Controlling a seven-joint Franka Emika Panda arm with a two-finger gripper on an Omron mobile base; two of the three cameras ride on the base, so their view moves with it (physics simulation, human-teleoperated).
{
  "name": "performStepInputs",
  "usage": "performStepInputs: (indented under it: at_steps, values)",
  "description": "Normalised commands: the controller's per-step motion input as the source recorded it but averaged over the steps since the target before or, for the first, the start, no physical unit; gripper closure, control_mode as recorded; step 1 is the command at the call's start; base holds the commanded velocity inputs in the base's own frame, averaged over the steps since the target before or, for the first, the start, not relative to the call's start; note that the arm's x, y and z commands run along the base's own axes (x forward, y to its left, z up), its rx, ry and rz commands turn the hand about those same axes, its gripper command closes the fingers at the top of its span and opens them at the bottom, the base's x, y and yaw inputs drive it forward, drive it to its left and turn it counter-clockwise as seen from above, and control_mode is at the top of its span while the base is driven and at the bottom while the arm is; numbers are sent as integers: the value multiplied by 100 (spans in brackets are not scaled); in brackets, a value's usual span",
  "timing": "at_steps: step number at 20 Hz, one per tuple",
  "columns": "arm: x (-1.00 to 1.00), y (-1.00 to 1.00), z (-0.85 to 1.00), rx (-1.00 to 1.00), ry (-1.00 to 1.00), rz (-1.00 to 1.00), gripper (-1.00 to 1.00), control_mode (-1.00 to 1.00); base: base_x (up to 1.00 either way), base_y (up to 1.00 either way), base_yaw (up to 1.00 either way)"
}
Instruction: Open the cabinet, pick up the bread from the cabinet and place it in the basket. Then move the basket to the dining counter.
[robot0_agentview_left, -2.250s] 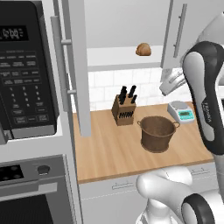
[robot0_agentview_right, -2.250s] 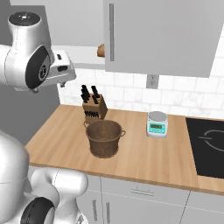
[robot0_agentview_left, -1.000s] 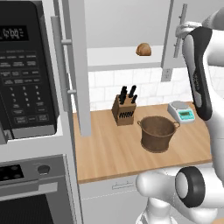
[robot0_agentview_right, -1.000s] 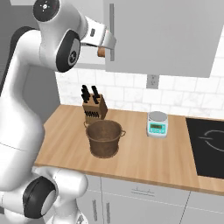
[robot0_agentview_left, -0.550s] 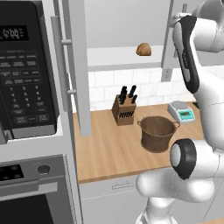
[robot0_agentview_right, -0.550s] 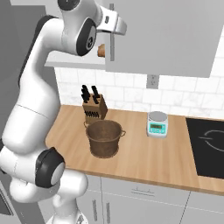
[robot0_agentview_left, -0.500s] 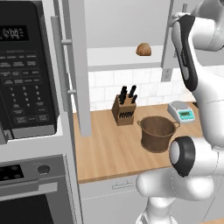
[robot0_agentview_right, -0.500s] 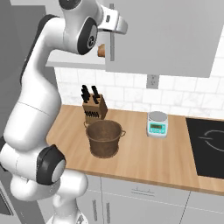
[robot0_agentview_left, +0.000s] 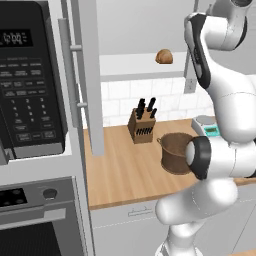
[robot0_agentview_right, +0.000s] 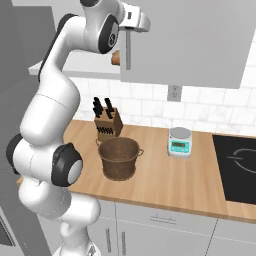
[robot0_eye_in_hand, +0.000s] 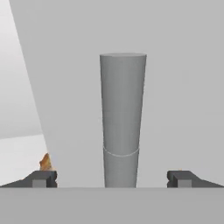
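Observation:
The cabinet's left door (robot0_agentview_left: 88, 75) stands swung open, and its right door (robot0_agentview_right: 185, 40) is closed. On the white shelf (robot0_agentview_left: 131, 65) lies the bread (robot0_agentview_left: 163, 56), a small golden-brown roll, also peeking past the door edge as the bread (robot0_eye_in_hand: 45, 162). My gripper (robot0_eye_in_hand: 113, 178) is open, raised to the right door's vertical bar handle (robot0_eye_in_hand: 122, 118), which stands between its fingertips (robot0_eye_in_hand: 43, 178) without visible contact. From the right, my gripper (robot0_agentview_right: 129, 31) sits at the handle's top. The brown basket (robot0_agentview_right: 119, 157) stands on the worktop below. The dining counter is out of view.
A knife block (robot0_agentview_right: 107, 125) stands behind the basket against the tiled wall. A small kitchen scale (robot0_agentview_right: 180, 141) is to its right, then a black cooktop (robot0_agentview_right: 237, 165). The black microwave (robot0_agentview_left: 27, 85) and oven fill the left side.
The arm has swung up and inward, bringing the open hand from beside the worktop up to the right door's handle. Bread, basket and doors have not moved.

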Motion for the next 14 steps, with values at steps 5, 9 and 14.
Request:
performStepInputs:
  at_steps: [5, 9, 14]
  values:
    - [55, -9, 0, -1, 0, 2, -100, -100, 0, 0, 0]
    - [51, -14, -4, 0, 0, 10, -100, -100, 0, 0, 0]
    - [33, 0, -19, 1, -3, 10, 100, -100, 0, 0, 0]
